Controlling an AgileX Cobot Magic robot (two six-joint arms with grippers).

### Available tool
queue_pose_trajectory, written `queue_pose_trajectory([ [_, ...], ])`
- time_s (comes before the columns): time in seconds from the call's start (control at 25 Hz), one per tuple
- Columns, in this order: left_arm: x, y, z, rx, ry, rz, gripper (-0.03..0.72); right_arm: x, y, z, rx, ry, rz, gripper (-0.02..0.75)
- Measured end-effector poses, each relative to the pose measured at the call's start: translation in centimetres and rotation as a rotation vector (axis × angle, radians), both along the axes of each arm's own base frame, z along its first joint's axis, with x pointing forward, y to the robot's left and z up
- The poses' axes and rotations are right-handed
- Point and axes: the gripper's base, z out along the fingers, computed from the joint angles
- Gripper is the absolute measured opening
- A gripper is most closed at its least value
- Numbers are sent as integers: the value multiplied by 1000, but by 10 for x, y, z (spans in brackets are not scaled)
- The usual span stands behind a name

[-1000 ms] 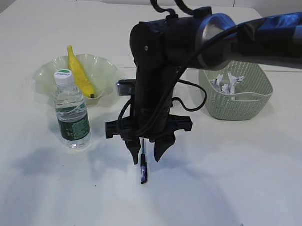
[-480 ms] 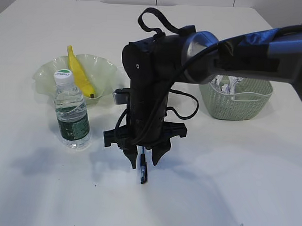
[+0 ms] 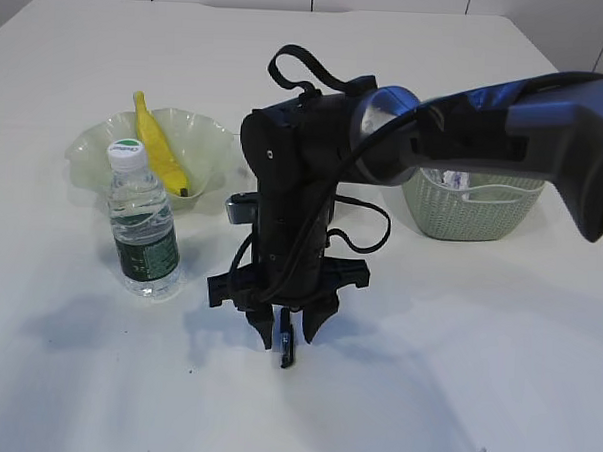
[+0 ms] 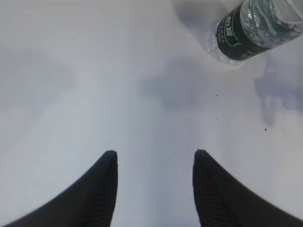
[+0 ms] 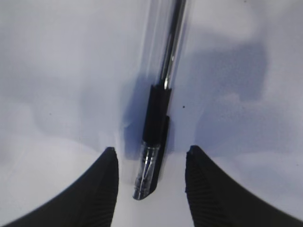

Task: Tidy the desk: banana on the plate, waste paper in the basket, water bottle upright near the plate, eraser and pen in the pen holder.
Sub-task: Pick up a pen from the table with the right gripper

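A black pen (image 3: 285,351) lies on the white table, its capped end toward the front. My right gripper (image 3: 288,338) points straight down over it, open, one fingertip on each side of the pen (image 5: 158,123) without gripping it; the right gripper (image 5: 151,150) brackets the cap end. The banana (image 3: 160,145) lies in the pale green plate (image 3: 90,147). A water bottle (image 3: 141,224) stands upright in front of the plate. Waste paper (image 3: 452,179) shows in the green basket (image 3: 472,213), mostly hidden behind my arm. My left gripper (image 4: 155,152) hangs open above bare table, the bottle (image 4: 251,28) beyond it. Eraser and pen holder are out of view.
The right arm stretches in from the right edge across the basket's top. The table's far edge meets a white wall at the back. Soft shadows fall on the table left of the pen.
My right gripper has come down toward the table, so its fingertips now straddle the pen's cap end. The arm has swung lower across the basket. Bottle, banana and pen have not moved.
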Motion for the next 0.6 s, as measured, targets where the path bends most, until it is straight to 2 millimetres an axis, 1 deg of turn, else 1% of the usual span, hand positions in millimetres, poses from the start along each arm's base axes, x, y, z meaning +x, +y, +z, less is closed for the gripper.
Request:
queue_pose_trajectory([
  [0.16, 0, 0, 0, 0, 0, 0, 359, 0, 0, 0, 1, -2, -1, 349],
  [0.4, 0, 0, 0, 0, 0, 0, 359, -1, -1, -10, -27, 36, 0, 350],
  [0.6, 0, 0, 0, 2, 0, 0, 359, -2, -1, -12, -32, 42, 0, 349],
])
